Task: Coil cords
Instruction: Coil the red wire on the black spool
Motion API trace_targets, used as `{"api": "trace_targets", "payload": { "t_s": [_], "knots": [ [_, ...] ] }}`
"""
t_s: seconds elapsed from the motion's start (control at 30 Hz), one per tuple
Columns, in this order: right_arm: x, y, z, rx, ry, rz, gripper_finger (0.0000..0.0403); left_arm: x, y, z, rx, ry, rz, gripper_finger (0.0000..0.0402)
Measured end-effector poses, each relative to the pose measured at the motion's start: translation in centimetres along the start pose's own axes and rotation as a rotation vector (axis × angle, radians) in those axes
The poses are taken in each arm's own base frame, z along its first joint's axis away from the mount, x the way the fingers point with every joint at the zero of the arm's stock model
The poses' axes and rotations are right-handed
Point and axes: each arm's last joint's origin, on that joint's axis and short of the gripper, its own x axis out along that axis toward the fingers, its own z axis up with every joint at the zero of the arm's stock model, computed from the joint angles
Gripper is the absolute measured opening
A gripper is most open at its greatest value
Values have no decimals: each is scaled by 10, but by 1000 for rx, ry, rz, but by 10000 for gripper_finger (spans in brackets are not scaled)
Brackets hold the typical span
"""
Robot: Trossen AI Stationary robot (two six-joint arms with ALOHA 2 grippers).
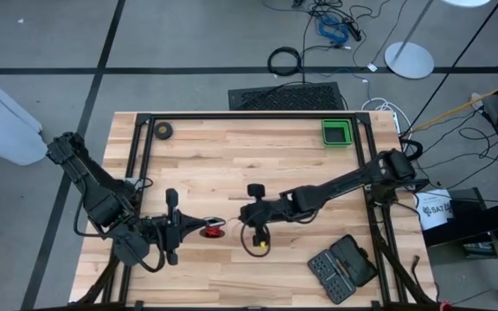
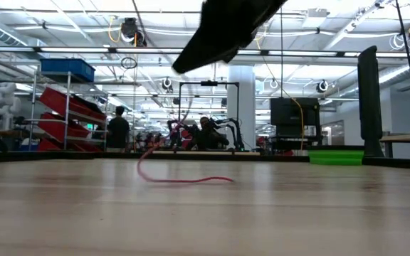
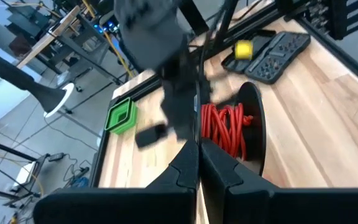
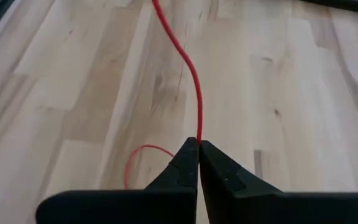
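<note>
The cords (image 1: 213, 229), a red coil, hang in the air over the lower centre of the worktop (image 1: 232, 160), clear of every edge. The left pincer (image 1: 190, 226) is pressed together on them; the right pincer (image 4: 198, 144) pinches the red strand.

Left gripper (image 1: 199, 226) closed, near-left of centre. Right gripper (image 1: 247, 226) closed, just right of it. Both arms reach inward.

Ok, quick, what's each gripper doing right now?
Left gripper: jaws closed, holding the spool of red wire.
Right gripper: jaws closed, pinching the loose red wire above the table.
</note>
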Motion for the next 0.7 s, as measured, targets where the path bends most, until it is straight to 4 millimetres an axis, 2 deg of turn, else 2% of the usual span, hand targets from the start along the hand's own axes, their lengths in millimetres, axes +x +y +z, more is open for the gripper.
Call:
{"api": "trace_targets", "payload": {
  "t_s": [0.33, 0.7],
  "knots": [
    [-54, 18, 17, 42, -85, -66, 0, 0, -1, -4, 12, 30, -21, 8],
    [-89, 37, 27, 21, -191, -85, 0, 0, -1, -4, 12, 30, -39, 8]
  ]
}}
